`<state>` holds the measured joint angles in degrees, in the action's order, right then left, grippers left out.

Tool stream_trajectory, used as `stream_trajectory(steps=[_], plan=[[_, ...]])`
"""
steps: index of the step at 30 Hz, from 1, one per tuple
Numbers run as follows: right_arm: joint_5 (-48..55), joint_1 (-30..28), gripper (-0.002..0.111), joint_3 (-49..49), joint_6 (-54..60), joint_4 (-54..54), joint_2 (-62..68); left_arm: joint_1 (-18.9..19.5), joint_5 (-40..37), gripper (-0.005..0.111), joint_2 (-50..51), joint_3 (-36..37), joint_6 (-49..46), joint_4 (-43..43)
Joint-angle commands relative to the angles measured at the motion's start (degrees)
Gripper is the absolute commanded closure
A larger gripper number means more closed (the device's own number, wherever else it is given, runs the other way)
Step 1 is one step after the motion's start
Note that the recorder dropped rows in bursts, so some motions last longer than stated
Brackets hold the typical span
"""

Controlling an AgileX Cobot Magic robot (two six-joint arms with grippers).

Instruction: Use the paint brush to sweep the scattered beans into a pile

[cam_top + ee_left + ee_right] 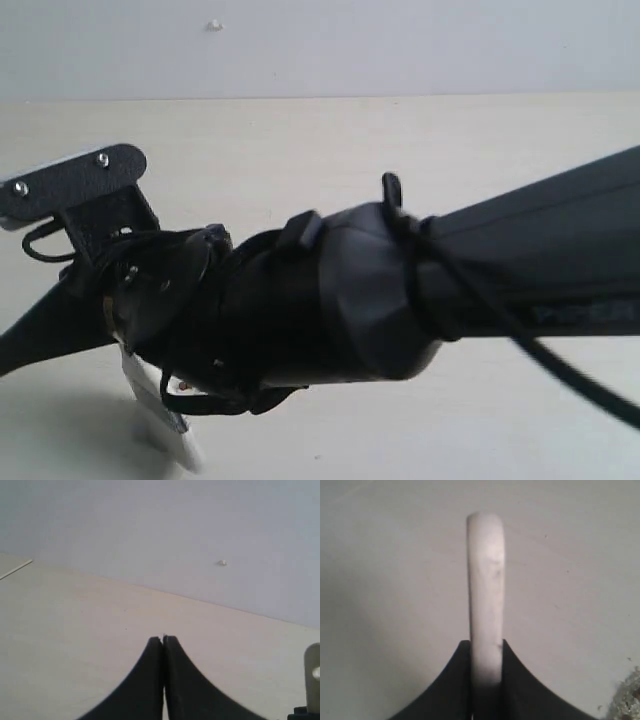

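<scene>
- Right gripper [486, 649] is clamped on the brush [485, 580], its pale handle edge-on above the table [380, 580].
- Left gripper [163, 641] is pressed closed and empty.
- Brush is likely light, with a stiff handle and soft bristles (hidden here); hold the handle.
- Beans [627, 697]: probably the blurred speckles nearby.

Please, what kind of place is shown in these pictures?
Probably a robot test bench, maybe in a lab: a pale table against a plain wall, and a black robot arm over it, the right gripper holding a brush.
</scene>
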<state>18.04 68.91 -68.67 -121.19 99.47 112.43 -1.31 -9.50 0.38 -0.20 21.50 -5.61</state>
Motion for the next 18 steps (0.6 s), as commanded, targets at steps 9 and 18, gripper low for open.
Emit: stream_trajectory(steps=[9,18], plan=[[9.99,-1.8,0.108,0.22,1.43,0.47,3.64,-0.35,0.16,0.107,-0.38,0.2,-0.12,0.23],[10.49,-8.18,0.108,0.22,1.42,0.47,3.64,-0.35,0.16,0.107,-0.38,0.2,-0.12,0.23]])
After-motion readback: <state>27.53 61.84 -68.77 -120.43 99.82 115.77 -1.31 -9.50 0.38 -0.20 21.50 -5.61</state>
